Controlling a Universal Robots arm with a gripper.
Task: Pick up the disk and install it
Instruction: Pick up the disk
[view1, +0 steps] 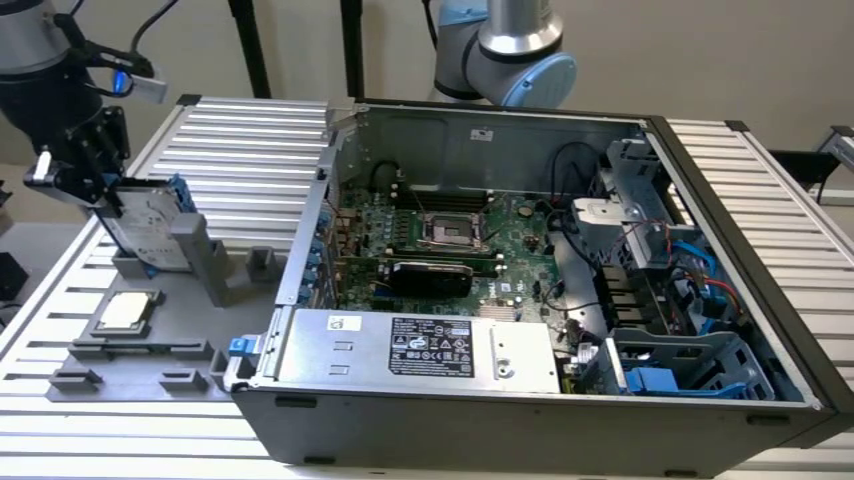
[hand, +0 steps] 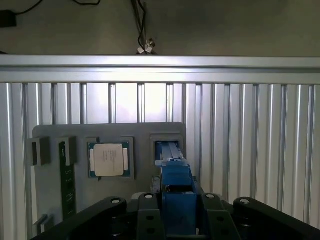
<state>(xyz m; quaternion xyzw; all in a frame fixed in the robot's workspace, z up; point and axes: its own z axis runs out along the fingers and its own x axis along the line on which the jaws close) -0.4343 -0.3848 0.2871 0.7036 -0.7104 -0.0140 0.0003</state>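
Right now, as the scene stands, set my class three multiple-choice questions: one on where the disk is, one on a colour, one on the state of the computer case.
1. Relative to the computer case, the disk is:
A inside it
B in the grey tray outside it, on the exterior view's left
C on top of it

2. The plastic frame clipped around the disk is:
A red
B yellow
C blue

3. The computer case is:
A open, with the motherboard exposed
B closed on all sides
C wrapped in plastic

Answers:
1 B: the disk stands on edge in a slot of the tray, beside the case.
2 C: the wrist view shows bright blue plastic on the disk.
3 A: the board and cables are visible inside.
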